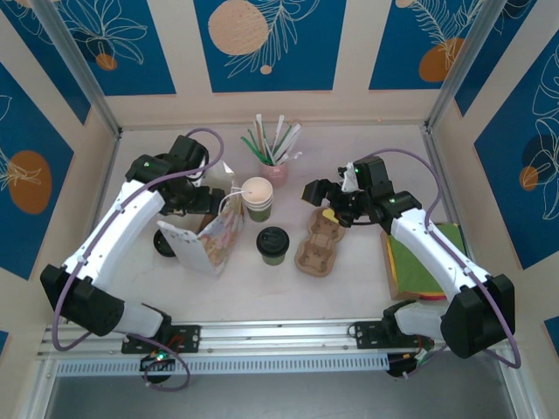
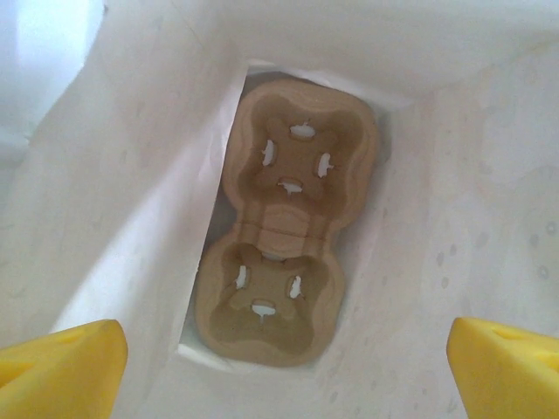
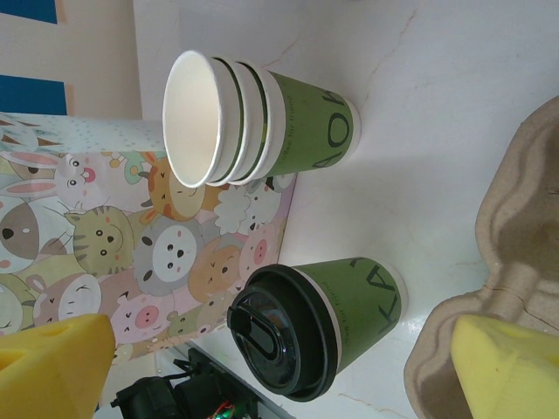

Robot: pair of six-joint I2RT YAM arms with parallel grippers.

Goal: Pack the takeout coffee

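Top external view puts the takeout coffee (image 1: 272, 245) mid-frame on the desk (image 1: 349, 292), between paper bag (image 1: 217, 240) and loose carrier (image 1: 316, 243). Left claw (image 2: 284, 371) hangs spread in the bag's mouth (likely rising out of it, the carrier left inside); right claw (image 1: 330, 208) spread, empty.

Cream walls (image 1: 349, 109) with blue panels (image 1: 210, 70) of white leaves and orange discs enclose a pale tabletop (image 1: 349, 288), evenly lit.

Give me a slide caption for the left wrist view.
Open left tool at a white paper bag with a two-cup cardboard carrier inside.
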